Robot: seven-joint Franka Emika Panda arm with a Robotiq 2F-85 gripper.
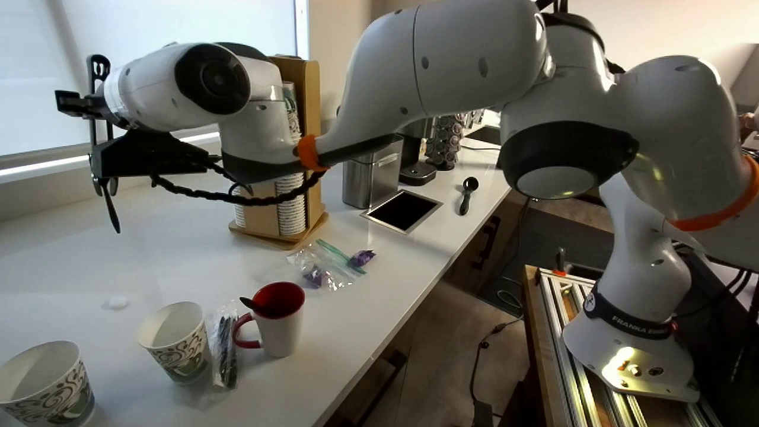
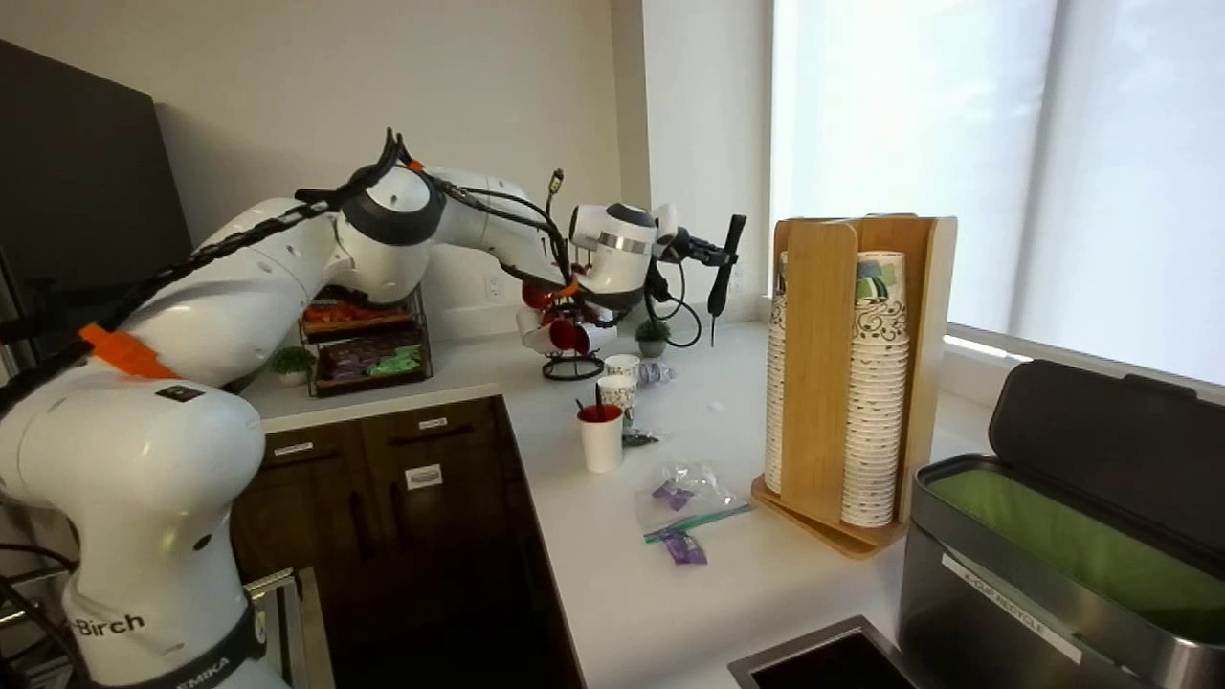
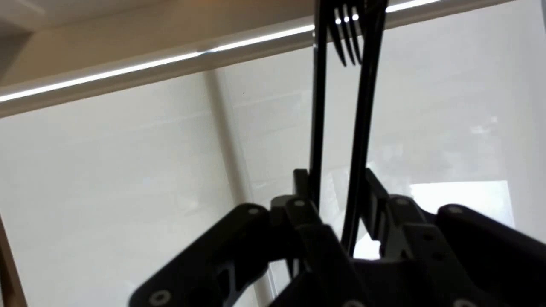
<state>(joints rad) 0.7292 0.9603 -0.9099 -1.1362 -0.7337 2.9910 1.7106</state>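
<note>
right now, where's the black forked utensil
In the wrist view, the black forked utensil is right of centre, gripped by the tool; in both exterior views, it shows left of the wooden cup holder.

Light: bright window (image 2: 909, 163) | Wrist view: pincer (image 3: 338, 187) silhouetted, soft-focused | Arm base (image 1: 631, 350): glare

Lower left in an exterior view, paper cups (image 1: 182, 353) stand on the counter (image 1: 178, 261) left of the mug (image 1: 284, 331), a packet (image 1: 226, 356) between; a zip bag (image 1: 335, 267) lies behind the mug. A forked utensil (image 3: 364, 128) stands in the gripper (image 3: 336, 187).
</note>
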